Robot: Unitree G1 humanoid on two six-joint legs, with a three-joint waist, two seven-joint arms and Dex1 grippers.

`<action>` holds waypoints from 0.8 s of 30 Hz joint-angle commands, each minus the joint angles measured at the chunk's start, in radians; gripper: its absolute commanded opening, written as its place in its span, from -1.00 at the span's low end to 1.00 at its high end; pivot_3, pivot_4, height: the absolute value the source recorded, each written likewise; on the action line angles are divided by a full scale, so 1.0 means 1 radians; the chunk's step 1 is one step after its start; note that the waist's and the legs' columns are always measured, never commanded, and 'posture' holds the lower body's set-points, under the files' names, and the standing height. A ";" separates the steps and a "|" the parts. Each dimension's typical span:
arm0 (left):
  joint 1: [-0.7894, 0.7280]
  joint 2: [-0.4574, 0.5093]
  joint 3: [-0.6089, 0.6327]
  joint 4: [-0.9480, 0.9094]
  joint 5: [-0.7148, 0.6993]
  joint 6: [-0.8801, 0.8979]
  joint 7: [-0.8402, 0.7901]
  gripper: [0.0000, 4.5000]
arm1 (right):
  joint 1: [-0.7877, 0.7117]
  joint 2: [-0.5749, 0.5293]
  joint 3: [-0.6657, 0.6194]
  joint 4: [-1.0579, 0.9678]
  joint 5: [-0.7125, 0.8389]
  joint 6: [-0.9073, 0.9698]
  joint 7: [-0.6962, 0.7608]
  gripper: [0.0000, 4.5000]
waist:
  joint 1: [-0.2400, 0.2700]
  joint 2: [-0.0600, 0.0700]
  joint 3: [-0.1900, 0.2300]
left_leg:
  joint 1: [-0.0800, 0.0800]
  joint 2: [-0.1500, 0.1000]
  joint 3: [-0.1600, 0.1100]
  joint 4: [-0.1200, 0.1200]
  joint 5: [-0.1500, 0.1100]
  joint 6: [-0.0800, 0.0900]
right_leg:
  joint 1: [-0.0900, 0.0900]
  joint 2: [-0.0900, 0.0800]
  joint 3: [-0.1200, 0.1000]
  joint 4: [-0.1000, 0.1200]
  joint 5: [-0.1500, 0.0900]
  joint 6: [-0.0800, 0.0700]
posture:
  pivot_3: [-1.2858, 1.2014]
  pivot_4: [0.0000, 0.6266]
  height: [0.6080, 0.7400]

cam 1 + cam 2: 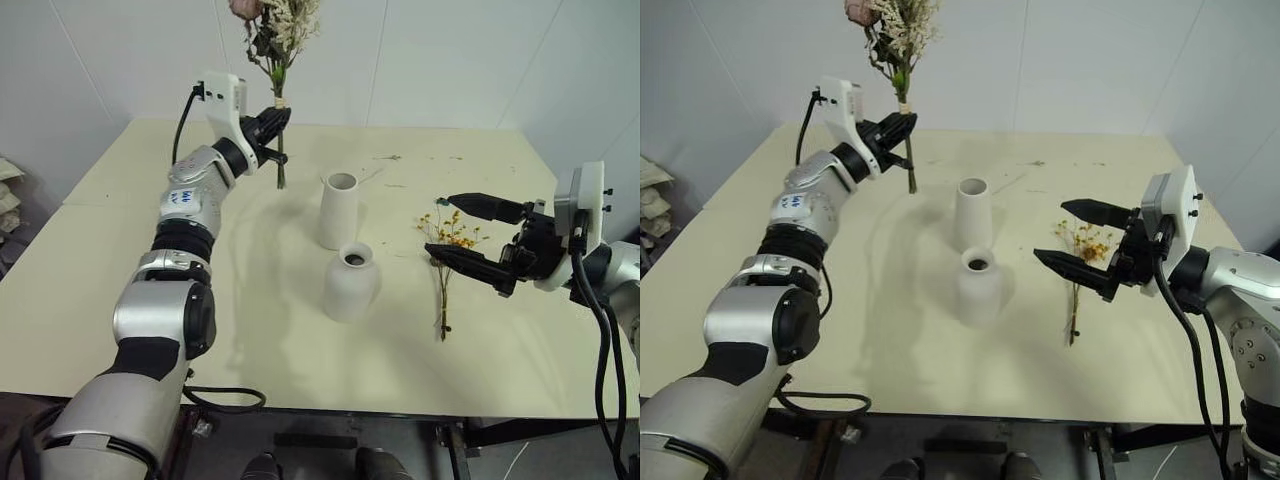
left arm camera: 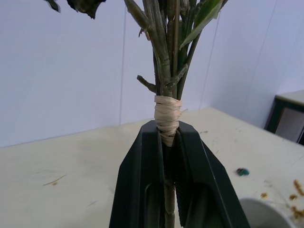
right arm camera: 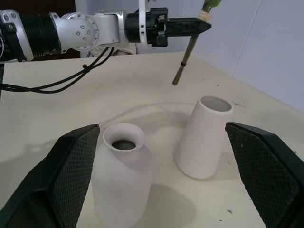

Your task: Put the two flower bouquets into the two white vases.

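My left gripper (image 1: 279, 120) is shut on the stems of the larger bouquet (image 1: 278, 35), just below its raffia tie (image 2: 167, 114), and holds it upright above the table's far side, left of the vases. The taller slim vase (image 1: 339, 209) stands mid-table, with the shorter round-bellied vase (image 1: 351, 282) just in front of it. The thin bouquet with yellow-orange blossoms (image 1: 446, 262) lies flat on the table to their right. My right gripper (image 1: 462, 232) hovers open over that bouquet, its fingers wide apart with nothing between them, facing both vases (image 3: 204, 137).
The cream table (image 1: 120, 300) has bare room at the left and front. Small plant crumbs (image 1: 388, 158) lie near the far edge. White walls close off the back and right side. A dark table edge (image 2: 289, 114) stands beyond.
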 commanded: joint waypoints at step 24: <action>-0.131 -0.153 0.230 0.174 -0.141 -0.096 -0.266 -0.99 | 0.061 0.038 -0.004 -0.033 -0.071 -0.096 -0.106 1.00 | -0.004 0.000 0.000 | 0.001 0.000 0.000 0.000 0.000 0.000 | 0.001 0.000 0.000 0.000 0.001 0.001 | 0.03 -0.52 1.00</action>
